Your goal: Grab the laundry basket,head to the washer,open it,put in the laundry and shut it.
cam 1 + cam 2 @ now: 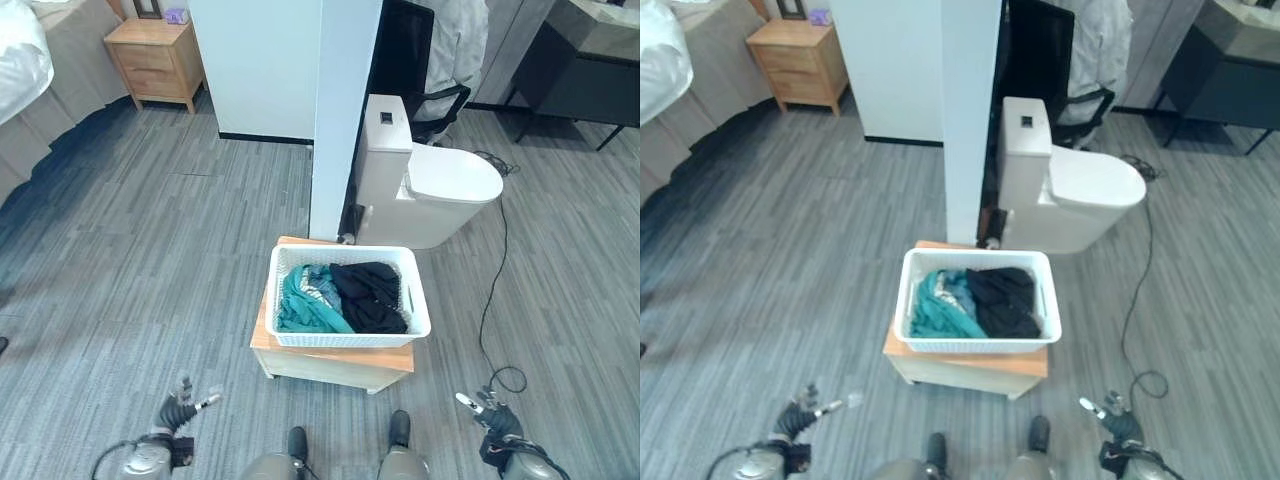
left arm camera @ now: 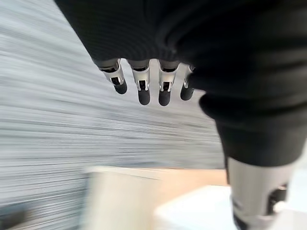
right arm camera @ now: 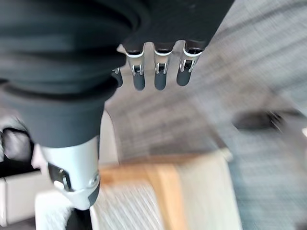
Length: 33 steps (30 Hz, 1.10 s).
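- Eye views: a white laundry basket of teal and black clothes sat on a low wooden stand, near a toilet.
- Left wrist: left hand empty, fingers relaxed apart.
- Right wrist: right hand likewise.

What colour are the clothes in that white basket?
Teal-green laundry on the robot's left side, black laundry on its right, in the white slatted plastic laundry basket; clearest in the left eye view.
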### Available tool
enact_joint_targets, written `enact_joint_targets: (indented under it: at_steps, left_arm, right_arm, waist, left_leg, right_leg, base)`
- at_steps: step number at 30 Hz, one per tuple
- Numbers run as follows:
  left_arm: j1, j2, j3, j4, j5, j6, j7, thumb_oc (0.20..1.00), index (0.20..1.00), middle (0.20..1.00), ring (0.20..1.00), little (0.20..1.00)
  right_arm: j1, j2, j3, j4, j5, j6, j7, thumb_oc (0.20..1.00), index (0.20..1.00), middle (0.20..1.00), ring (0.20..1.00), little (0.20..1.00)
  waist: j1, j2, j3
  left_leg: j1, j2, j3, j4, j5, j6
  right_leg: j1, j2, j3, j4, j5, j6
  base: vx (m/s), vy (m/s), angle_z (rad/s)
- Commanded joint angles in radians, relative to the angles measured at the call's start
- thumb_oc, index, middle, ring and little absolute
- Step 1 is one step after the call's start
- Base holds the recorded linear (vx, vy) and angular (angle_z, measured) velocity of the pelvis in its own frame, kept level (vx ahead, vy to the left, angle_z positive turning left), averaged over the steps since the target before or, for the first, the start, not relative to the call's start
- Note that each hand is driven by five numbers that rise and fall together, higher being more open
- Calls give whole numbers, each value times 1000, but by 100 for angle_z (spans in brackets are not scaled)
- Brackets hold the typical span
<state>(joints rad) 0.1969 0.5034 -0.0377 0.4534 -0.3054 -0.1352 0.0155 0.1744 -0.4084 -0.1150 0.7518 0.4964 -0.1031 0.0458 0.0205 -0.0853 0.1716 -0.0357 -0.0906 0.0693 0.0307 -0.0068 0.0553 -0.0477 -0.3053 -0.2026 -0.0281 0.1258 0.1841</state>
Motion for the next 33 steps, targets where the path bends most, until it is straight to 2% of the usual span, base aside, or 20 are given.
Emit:
enact_joint_targets:
  at_steps: [1, 4, 9, 10, 11, 13, 15, 17, 20, 23, 24, 26, 33]
  left_arm:
    - [-54, 23, 67, -108, 184, 56, -26, 1000, 1000, 1000, 1000, 1000]
    - [-105, 52, 61, -192, 204, 84, -48, 1000, 1000, 1000, 1000, 1000]
    - [-252, 93, 14, -214, 199, 105, -32, 1000, 1000, 1000, 1000, 1000]
    - [-340, 99, -38, -191, 186, 118, -23, 1000, 1000, 1000, 1000, 1000]
    - [-348, 98, -41, -185, 185, 116, -22, 1000, 1000, 1000, 1000, 1000]
    - [-495, 62, -115, -78, 92, 117, 25, 1000, 1000, 1000, 1000, 1000]
    - [-542, 57, -131, -32, 77, 111, 47, 1000, 1000, 1000, 1000, 1000]
    - [-670, 43, -173, 86, 62, 109, 103, 1000, 1000, 1000, 1000, 1000]
    - [-757, 39, -209, 135, 41, 106, 129, 1000, 1000, 1000, 1000, 1000]
    - [-837, 32, -237, 166, 25, 100, 161, 1000, 1000, 1000, 1000, 1000]
    - [-840, 32, -238, 168, 24, 100, 162, 1000, 1000, 1000, 1000, 1000]
    - [-924, 16, -237, 218, 44, 99, 221, 1000, 1000, 1000, 1000, 1000]
    - [-1040, 39, -227, 218, 101, 108, 300, 1000, 1000, 1000, 1000, 1000]
  right_arm:
    - [-52, -144, -95, -88, 9, 7, 19, 1000, 1000, 1000, 1000, 1000]
    - [-81, -182, -147, -194, 61, 10, 2, 1000, 1000, 1000, 1000, 1000]
    - [-152, -248, -169, -314, 84, 4, -47, 1000, 1000, 1000, 1000, 1000]
    - [-214, -271, -145, -355, 122, -7, -58, 1000, 1000, 1000, 1000, 1000]
    - [-217, -272, -146, -354, 122, -7, -59, 1000, 1000, 1000, 1000, 1000]
    - [-289, -281, -92, -428, 198, -30, -59, 1000, 1000, 1000, 1000, 1000]
    - [-307, -285, -81, -452, 222, -36, -58, 1000, 1000, 1000, 1000, 1000]
    - [-343, -301, -32, -548, 284, -57, -43, 1000, 1000, 1000, 1000, 1000]
    - [-361, -309, 9, -634, 332, -75, -32, 1000, 1000, 1000, 1000, 1000]
    - [-374, -283, 34, -677, 459, -109, 0, 1000, 1000, 1000, 1000, 1000]
    - [-375, -283, 33, -676, 460, -109, 1, 1000, 1000, 1000, 1000, 1000]
    - [-378, -239, 57, -705, 542, -131, 23, 1000, 1000, 1000, 1000, 1000]
    - [-349, -134, 52, -727, 596, -162, 35, 1000, 1000, 1000, 1000, 1000]
  waist:
    - [-16, 47, -13]
    - [-23, 60, -6]
    - [-29, 77, 17]
    - [-34, 82, 35]
    - [-34, 83, 36]
    - [-43, 86, 69]
    - [-45, 88, 79]
    - [-55, 86, 113]
    - [-61, 86, 146]
    - [-64, 88, 167]
    - [-64, 88, 167]
    - [-67, 89, 188]
    - [-74, 88, 212]
  left_leg:
    - [-40, 162, -36, 61, -63, -96]
    - [-62, 177, -54, 29, -40, -105]
    - [-103, 187, -68, -4, -8, -115]
    - [-127, 186, -72, -10, 6, -118]
    - [-131, 186, -73, -10, 7, -118]
    - [-174, 186, -78, -9, 26, -123]
    - [-190, 186, -79, -4, 29, -124]
    - [-232, 185, -80, 8, 41, -129]
    - [-267, 187, -77, 21, 52, -133]
    - [-299, 191, -78, 30, 63, -140]
    - [-301, 191, -79, 31, 63, -140]
    - [-322, 193, -79, 41, 68, -147]
    - [-344, 198, -77, 50, 70, -158]
  right_leg:
    - [2, 41, -54, 10, -16, 12]
    - [-8, 57, -50, -2, -28, 3]
    - [-48, 73, -47, -1, -39, -7]
    - [-75, 75, -43, 1, -39, -10]
    - [-79, 75, -44, 4, -40, -10]
    - [-124, 78, -36, 20, -42, -17]
    - [-143, 78, -33, 29, -42, -18]
    - [-186, 80, -21, 45, -38, -23]
    - [-220, 79, -15, 50, -30, -24]
    - [-243, 80, -13, 49, -25, -25]
    - [-244, 80, -13, 50, -25, -25]
    - [-260, 81, -18, 52, -24, -27]
    - [-278, 80, -21, 54, -24, -28]
  base:
    - [-4, -90, 19]
    - [-62, -60, 23]
    - [-112, -24, 5]
    - [-112, -10, 11]
    - [-173, -15, 9]
    - [-195, -17, 17]
    - [-144, -19, 10]
    - [-161, -29, 2]
    - [-101, -23, -1]
    - [-77, -34, -2]
    - [-44, -34, -1]
    - [-59, -48, 0]
    - [-21, -38, -1]
